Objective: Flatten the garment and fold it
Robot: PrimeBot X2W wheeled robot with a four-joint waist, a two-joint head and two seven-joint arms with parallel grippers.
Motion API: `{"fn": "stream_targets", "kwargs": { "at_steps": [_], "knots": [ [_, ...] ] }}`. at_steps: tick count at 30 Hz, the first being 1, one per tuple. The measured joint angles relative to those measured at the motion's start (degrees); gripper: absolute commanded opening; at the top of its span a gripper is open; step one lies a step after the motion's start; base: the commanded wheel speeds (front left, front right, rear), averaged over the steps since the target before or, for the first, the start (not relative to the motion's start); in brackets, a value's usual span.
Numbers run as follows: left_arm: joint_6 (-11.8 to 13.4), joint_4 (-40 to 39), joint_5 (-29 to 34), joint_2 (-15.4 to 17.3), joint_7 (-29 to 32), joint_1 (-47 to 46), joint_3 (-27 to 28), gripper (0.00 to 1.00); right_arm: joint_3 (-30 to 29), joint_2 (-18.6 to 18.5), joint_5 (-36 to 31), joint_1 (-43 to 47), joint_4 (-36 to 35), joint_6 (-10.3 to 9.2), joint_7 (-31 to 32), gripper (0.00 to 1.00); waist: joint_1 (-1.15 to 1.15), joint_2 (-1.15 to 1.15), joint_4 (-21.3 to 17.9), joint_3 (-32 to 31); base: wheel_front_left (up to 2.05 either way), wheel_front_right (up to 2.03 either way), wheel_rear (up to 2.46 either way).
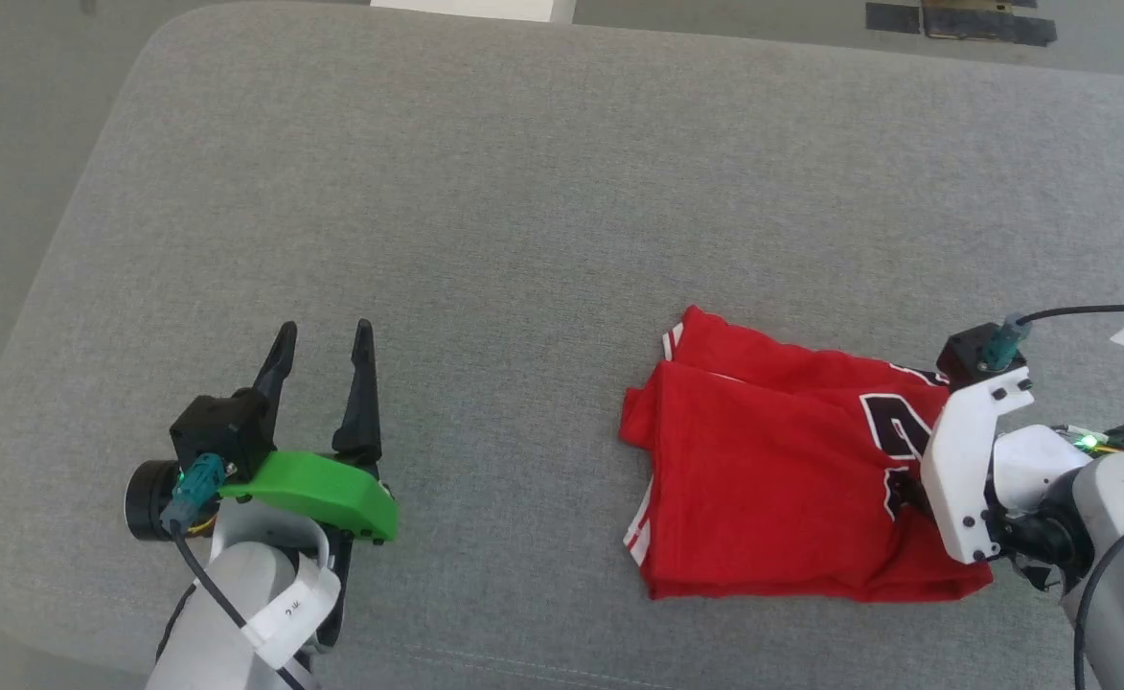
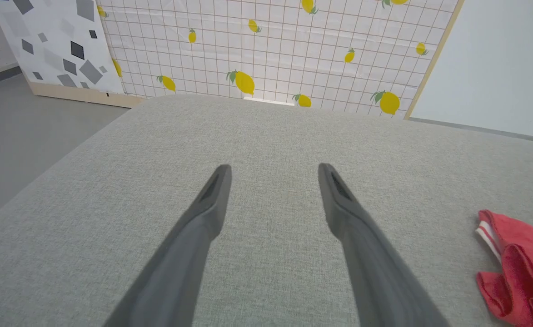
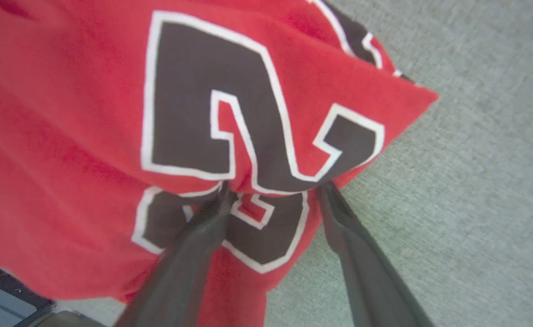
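Lying in loose folded layers on the grey padded surface [image 1: 523, 192], close to its near edge and right of the middle: the garment [image 1: 772, 479], red, with striped trim [image 1: 640, 527] showing along its left side. Facing up at the garment's right end: a black number [image 3: 189, 104] with white outline, partly creased. Reaching into that right end: the right gripper [image 3: 273, 188], fingers spread wide, released, tips touching the fold of the top layer just at the number, clenching nothing. Cannot tell whether the tips go under that layer. Hovering near the near left corner: the left gripper [image 1: 324, 331], fingers also apart, released, grasping nothing, well apart from the garment. Seen from the left wrist: bare surface between the fingers, and a lemon-patterned panel [image 2: 271, 45] standing beyond the far edge.
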Motion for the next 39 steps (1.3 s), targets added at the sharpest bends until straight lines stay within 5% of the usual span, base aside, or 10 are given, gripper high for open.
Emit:
{"fn": "stream_targets", "kwargs": {
  "at_steps": [2, 20, 28, 39],
  "knots": [
    [-0.1, 0.4, 0.0, 0.0, 0.0, 0.0, 0.0, 1.00, -0.4, -0.1, 0.8, 0.0, 0.2, 0.00, 0.1, 0.00, 0.00, 0.00, 0.3, -0.1, 0.00, 0.00, 0.00],
    [-0.6, 1.6, -0.4, 0.1, -0.5, 0.7, 0.0, 1.00, 6.2, -6.5, 4.6, -1.2, -7.5, 0.00, 0.6, 0.00, 0.00, 0.00, -1.5, -5.5, 0.00, 0.00, 0.00],
    [-0.4, 0.4, -1.4, 0.2, -0.6, 0.7, -0.2, 1.00, 7.4, -12.8, 6.0, -6.4, -9.8, 0.00, 2.2, 0.00, 0.00, 0.00, -8.6, -6.1, 0.00, 0.00, 0.00],
    [0.6, -3.6, 0.3, 2.6, 2.5, -4.7, -0.4, 1.00, -0.4, -14.4, 3.3, -12.6, -1.7, 0.00, -2.7, 0.00, 0.00, 0.00, -20.8, -0.7, 0.00, 0.00, 0.00]
  ]
}}
